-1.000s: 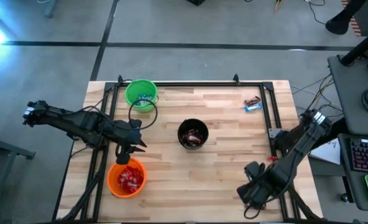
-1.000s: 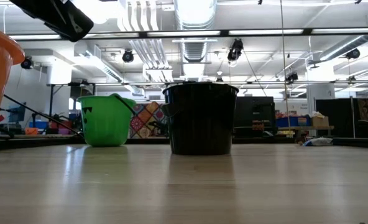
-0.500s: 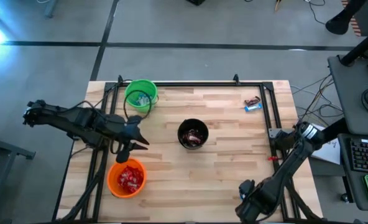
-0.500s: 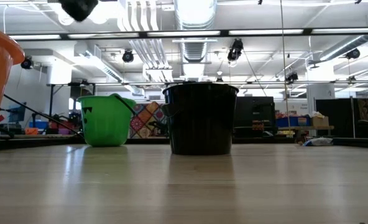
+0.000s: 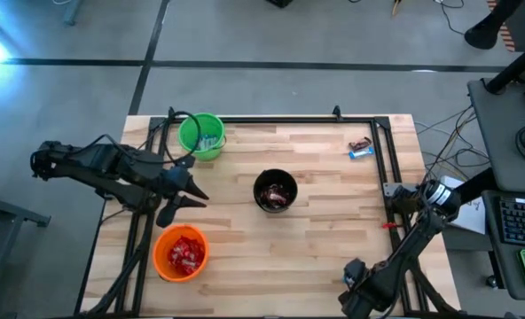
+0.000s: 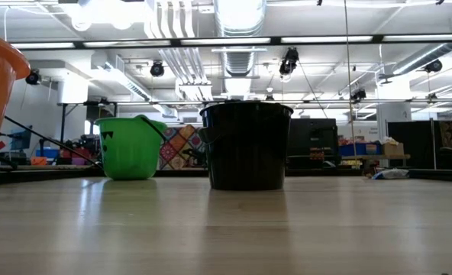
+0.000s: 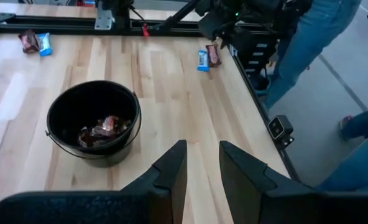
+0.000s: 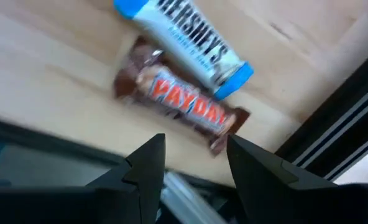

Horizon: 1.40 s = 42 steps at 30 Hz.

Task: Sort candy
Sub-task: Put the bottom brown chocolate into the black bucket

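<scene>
A blue-and-white candy bar (image 8: 183, 38) and a brown candy bar (image 8: 181, 102) lie side by side on the table near its right rail. My right gripper (image 8: 195, 163) hangs open above them at the near right corner (image 5: 362, 288), pointing down and touching neither. The pair (image 7: 206, 57) also shows in the left wrist view. A second blue and brown pair (image 5: 360, 148) lies at the far right. My left gripper (image 7: 203, 165) is raised between the orange cup (image 5: 181, 252) and the green cup (image 5: 200, 136). Its fingers stand slightly apart with nothing between them.
The black cup (image 5: 275, 190) holds brown candy at the table's middle. The orange cup holds red candy, the green cup blue. A black frame rail (image 5: 388, 159) runs along the right edge beside both candy pairs. A person's legs (image 7: 308, 43) show past the table's near side.
My left gripper has risen from over the orange cup, leaving the low view at its top, and tipped up toward level. My right gripper has sunk and moved toward the table's near right corner.
</scene>
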### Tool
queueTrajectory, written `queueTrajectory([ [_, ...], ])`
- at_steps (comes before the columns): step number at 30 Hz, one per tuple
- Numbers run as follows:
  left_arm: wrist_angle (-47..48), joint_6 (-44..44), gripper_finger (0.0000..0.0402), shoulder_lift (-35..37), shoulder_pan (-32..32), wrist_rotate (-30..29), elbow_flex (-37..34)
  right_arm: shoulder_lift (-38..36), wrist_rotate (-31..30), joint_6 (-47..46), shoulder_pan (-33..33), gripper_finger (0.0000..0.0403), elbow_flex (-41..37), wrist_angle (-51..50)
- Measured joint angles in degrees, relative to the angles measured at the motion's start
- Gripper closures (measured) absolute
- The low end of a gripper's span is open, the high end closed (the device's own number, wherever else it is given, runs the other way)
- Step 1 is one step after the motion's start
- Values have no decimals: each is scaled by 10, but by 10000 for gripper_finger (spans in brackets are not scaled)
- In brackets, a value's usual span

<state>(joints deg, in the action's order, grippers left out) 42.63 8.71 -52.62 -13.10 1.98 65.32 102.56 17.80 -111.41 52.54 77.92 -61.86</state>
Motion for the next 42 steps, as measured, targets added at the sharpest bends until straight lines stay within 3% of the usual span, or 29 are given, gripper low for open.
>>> queueTrajectory([
  [10,14,26,326,-10,0,0,-1,-4,-1,2,1,251,-52,69],
  [22,19,26,326,-49,0,0,1,-11,4,24,1,216,-82,126],
  [32,24,26,326,-68,0,1,32,-14,66,51,1,197,-128,139],
  [38,27,25,326,-70,0,1,61,-16,91,47,1,202,-172,225],
  [42,42,23,326,-70,0,1,76,-18,91,27,1,239,-188,236],
])
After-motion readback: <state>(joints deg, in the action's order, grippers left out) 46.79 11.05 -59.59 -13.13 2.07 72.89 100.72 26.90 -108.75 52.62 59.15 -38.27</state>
